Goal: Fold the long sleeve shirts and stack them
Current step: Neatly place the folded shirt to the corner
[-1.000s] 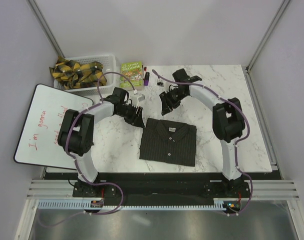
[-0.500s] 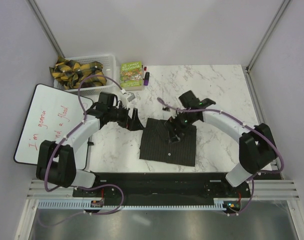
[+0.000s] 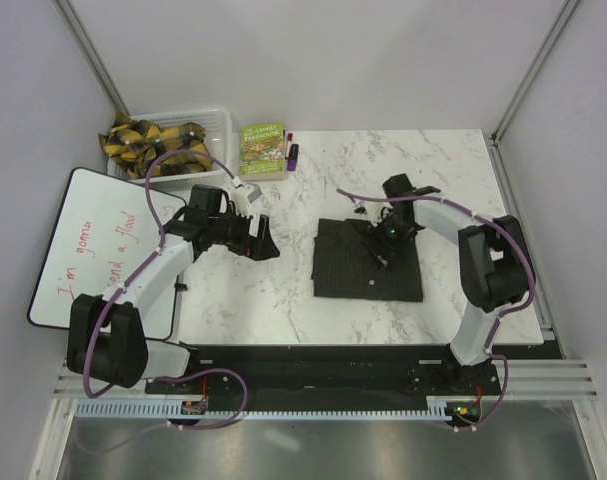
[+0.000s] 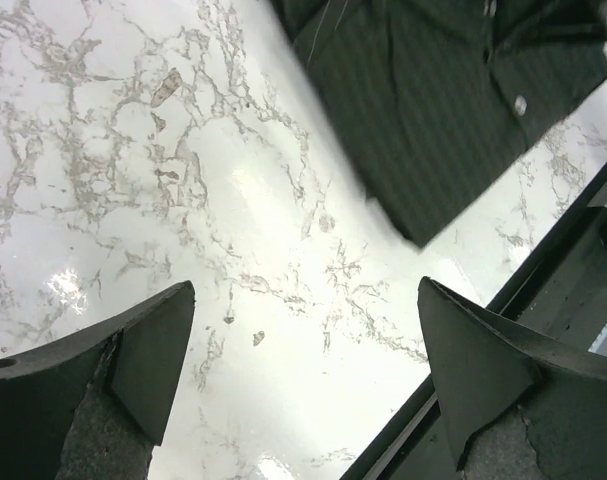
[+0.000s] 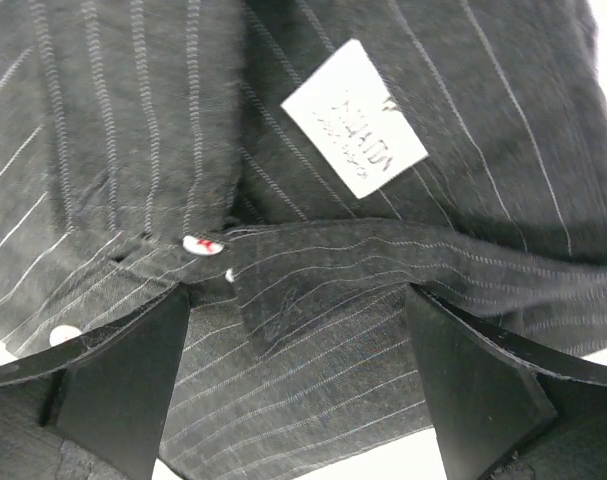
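Observation:
One folded long sleeve shirt (image 3: 368,265) lies as a dark pinstriped rectangle on the marble table, right of centre. My right gripper (image 3: 381,247) hangs open low over its collar end. In the right wrist view the shirt (image 5: 313,300) fills the frame with its collar, a button and a white label (image 5: 355,118), and the right gripper (image 5: 298,350) straddles the collar with nothing pinched. My left gripper (image 3: 266,240) is open over bare marble left of the shirt. In the left wrist view the left gripper (image 4: 303,340) holds nothing, and the shirt (image 4: 433,90) lies beyond it at upper right.
A white basket (image 3: 215,120) of yellow-black cloth sits at the back left. A green book (image 3: 263,148) and a purple marker (image 3: 293,153) lie beside it. A whiteboard (image 3: 93,250) leans off the table's left side. The table's dark front rail (image 4: 583,230) runs close to the left gripper.
Both grippers opened wide. The right gripper came down onto the shirt, and the shirt has shifted right and slightly back. The left arm rose a little and now hovers left of the shirt.

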Robot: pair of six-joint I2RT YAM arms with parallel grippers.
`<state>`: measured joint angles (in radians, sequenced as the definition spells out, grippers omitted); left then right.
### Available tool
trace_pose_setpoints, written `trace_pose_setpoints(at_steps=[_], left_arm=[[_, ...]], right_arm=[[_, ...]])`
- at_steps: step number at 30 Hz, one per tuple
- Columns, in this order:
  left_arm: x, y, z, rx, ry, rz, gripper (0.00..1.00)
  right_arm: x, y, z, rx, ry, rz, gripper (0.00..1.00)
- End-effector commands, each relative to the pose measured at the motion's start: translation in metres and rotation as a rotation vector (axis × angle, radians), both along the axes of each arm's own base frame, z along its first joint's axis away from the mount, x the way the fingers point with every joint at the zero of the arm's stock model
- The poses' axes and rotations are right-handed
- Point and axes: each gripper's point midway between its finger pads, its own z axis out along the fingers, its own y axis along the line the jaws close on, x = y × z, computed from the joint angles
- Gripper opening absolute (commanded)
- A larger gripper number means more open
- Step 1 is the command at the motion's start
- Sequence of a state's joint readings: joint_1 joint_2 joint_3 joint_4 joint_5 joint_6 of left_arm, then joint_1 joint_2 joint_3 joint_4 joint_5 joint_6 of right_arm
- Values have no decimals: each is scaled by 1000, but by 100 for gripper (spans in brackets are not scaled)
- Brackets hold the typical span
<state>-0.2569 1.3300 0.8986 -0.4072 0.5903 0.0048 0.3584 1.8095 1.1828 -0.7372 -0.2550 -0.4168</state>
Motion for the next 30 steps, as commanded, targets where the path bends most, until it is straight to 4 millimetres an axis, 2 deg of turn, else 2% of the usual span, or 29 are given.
trace_pose_setpoints(at_steps=[1,2,4,7,8,11,13,14,15,16,17,18,19,20,21,25,29,30], left_arm=[[17,5,14,27,-57,19,99],[19,5,18,30,-68,20,99],[19,8,21,46,-81,20,99],[21,12,29,63,-117,28,99],[22,14,30,70,-124,39,99],[24,16,34,65,-123,68,99],[25,15,38,58,-120,84,99],[25,16,40,60,-122,90,99],[25,16,41,59,-121,93,99],[25,17,42,60,-126,93,99],[25,18,43,63,-131,98,99],[26,18,42,64,-130,99,99],[26,18,43,67,-129,97,99],[27,19,44,73,-127,102,99],[25,20,44,81,-115,101,99],[27,24,58,86,-141,126,99],[24,19,63,52,-127,128,99],[24,20,62,53,-126,131,99]], right_arm=[[63,-77,3,-151,-133,21,95],[82,-84,15,-155,-182,29,96],[97,-106,29,-163,-205,7,96],[127,-134,71,-158,-321,-45,97],[143,-137,97,-138,-387,-74,98],[145,-129,130,-54,-397,-190,98],[129,-111,140,56,-339,-357,98],[112,-104,126,76,-278,-406,98],[102,-96,121,91,-254,-442,98],[100,-83,131,85,-317,-487,98],[84,-76,112,60,-291,-496,98],[80,-66,119,59,-338,-483,98],[81,-42,119,67,-377,-459,98],[76,-39,111,33,-382,-472,98],[73,-26,103,29,-360,-459,98],[61,-24,68,-60,-250,-604,98],[52,-19,39,-63,-191,-645,98],[52,-21,23,-97,-158,-646,98]])
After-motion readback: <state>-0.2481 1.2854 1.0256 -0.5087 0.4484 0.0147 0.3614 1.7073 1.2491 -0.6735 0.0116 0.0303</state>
